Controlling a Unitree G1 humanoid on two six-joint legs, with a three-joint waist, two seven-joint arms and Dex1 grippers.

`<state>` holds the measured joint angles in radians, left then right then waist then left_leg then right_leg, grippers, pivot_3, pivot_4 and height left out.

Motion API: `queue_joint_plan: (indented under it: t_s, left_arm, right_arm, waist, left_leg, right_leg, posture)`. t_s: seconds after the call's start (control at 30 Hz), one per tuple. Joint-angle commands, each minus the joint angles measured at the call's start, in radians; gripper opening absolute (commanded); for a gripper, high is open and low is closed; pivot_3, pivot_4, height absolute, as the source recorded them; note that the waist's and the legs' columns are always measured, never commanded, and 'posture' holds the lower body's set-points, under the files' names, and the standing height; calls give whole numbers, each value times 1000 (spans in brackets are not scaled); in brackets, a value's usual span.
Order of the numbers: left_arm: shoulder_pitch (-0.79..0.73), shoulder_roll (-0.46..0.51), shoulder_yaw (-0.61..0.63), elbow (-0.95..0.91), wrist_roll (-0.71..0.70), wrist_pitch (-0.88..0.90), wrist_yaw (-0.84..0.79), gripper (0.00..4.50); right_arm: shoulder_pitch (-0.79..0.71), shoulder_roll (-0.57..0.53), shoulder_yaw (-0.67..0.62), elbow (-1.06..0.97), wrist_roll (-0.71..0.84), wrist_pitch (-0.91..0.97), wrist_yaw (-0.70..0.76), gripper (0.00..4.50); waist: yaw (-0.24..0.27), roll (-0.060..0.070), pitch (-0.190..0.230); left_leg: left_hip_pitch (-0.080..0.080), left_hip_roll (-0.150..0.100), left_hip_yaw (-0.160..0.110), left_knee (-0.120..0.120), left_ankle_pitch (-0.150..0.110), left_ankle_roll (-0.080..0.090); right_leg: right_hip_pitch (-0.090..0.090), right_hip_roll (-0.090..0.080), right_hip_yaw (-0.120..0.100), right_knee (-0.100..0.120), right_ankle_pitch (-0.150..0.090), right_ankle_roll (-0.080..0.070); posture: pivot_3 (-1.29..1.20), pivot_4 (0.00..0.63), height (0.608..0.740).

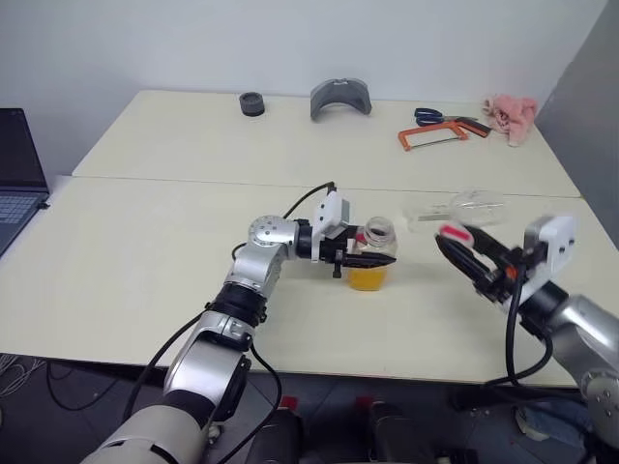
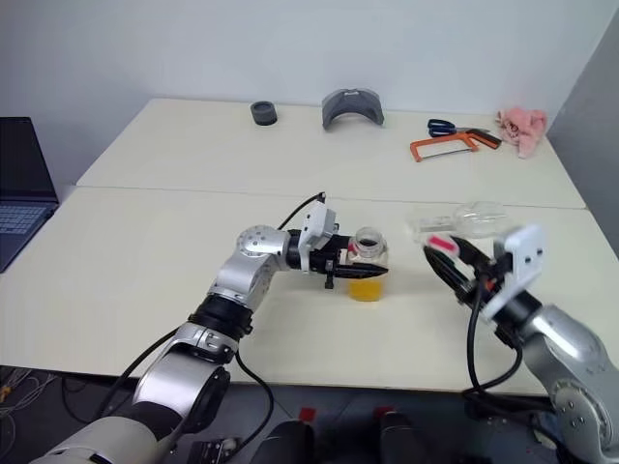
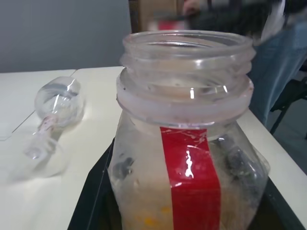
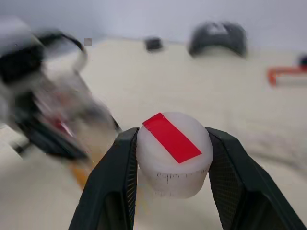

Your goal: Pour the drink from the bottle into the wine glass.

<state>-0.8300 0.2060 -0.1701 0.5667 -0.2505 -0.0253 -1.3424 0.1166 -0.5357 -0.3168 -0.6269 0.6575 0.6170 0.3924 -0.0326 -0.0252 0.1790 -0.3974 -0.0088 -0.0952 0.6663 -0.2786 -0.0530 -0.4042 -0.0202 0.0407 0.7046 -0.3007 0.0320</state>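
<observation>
The bottle stands upright near the middle of the table, its mouth open, and my left gripper is clenched around its body just under the threaded neck. There is one bottle, with one red label strip running down its side. The drink, orange-yellow, fills only the lowest part of it.

My right gripper hovers above the table toward the right edge, well apart from the bottle. Its two black fingers stand partly spread and grasp the one cap, white with a red strip across its top, one finger on each side.

The one wine glass lies on its side on the table beyond my right gripper, its bowl toward the right edge, its foot pointing back toward the bottle.

Along the far edge I count one grey curved piece, one small black round thing, one orange-framed hacksaw, one pair of blue-handled scissors and one pink cloth at the far right corner.
</observation>
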Motion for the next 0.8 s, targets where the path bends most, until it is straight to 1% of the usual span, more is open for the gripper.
queue_joint_plan:
  t_s: [0.03, 0.1, 0.13, 0.27, 0.3, 0.43, 0.53, 0.63, 0.73, 0.8]
  left_arm:
    - [-13, 11, 30, -66, -30, 8, 12, 1686]
    - [-9, 21, 39, -81, -34, 19, 21, 1686]
    - [-6, 27, 44, -91, -37, 27, 27, 1686]
    - [15, 59, 74, -129, -47, 56, 73, 1686]
    - [21, 66, 81, -137, -47, 61, 87, 1686]
    - [50, 94, 134, -166, -50, 96, 183, 1686]
    - [55, 113, 188, -136, -9, 59, 330, 1685]
    - [44, 134, 245, -72, 50, 13, 529, 1684]
    - [23, 165, 296, 18, 100, -36, 708, 1683]
    - [9, 186, 315, 75, 121, -65, 785, 1683]
  right_arm:
    - [39, 38, 32, 99, -129, -110, -19, 1732]
    - [43, 57, 49, 149, -169, -144, -19, 2476]
    - [42, 62, 56, 160, -175, -146, -12, 2754]
    - [56, 42, 72, 200, -229, -181, 20, 4184]
    - [61, 33, 69, 203, -242, -190, 30, 4469]
    - [82, -49, 60, 177, -284, -227, 103, 4500]
    - [42, -121, 91, 95, -273, -206, 167, 4500]
    - [-87, -129, 167, 15, -214, -128, 181, 4500]
    - [-252, -89, 285, 8, -211, -71, 177, 4500]
    - [-339, -58, 350, 22, -209, -37, 177, 4500]
  waist:
    - [-4, 0, 0]
    - [-7, 1, 0]
    - [-9, 1, 0]
    - [-11, 1, 0]
    - [-10, 1, 0]
    - [-7, 1, 0]
    - [-8, 1, 0]
    - [-18, 1, 0]
    - [-21, 0, 0]
    - [-20, 0, 0]
  left_leg:
    - [1, 0, 1, 0, 0, 0]
    - [3, 0, 3, 0, 0, 0]
    - [3, 0, 3, 0, 0, 0]
    - [3, 1, 4, 0, 0, 0]
    - [3, 1, 4, 0, 0, 0]
    - [3, 1, 4, 0, 0, 0]
    - [3, 1, 4, 0, 0, 0]
    - [5, 1, 2, 0, 0, 0]
    - [4, 1, -2, 0, 0, 0]
    - [4, 1, -3, 0, 0, 0]
  right_leg:
    - [0, 0, 1, 1, 0, 0]
    - [0, 1, 2, 2, 0, 0]
    - [0, 1, 3, 2, 0, 0]
    - [0, 2, 3, 3, 0, 0]
    - [0, 2, 3, 3, 0, 0]
    - [0, 1, 3, 3, 0, 0]
    - [0, 1, 3, 3, 0, 0]
    - [0, 2, 3, 3, 0, 0]
    - [0, 2, 2, 3, 0, 0]
    - [0, 2, 1, 3, 0, 0]
  posture:
    - [0, 150, 740]
    - [0, 150, 740]
    - [0, 150, 740]
    - [0, 150, 740]
    - [0, 150, 740]
    - [0, 150, 740]
    - [0, 150, 740]
    - [0, 150, 740]
    - [0, 150, 740]
    - [0, 150, 740]
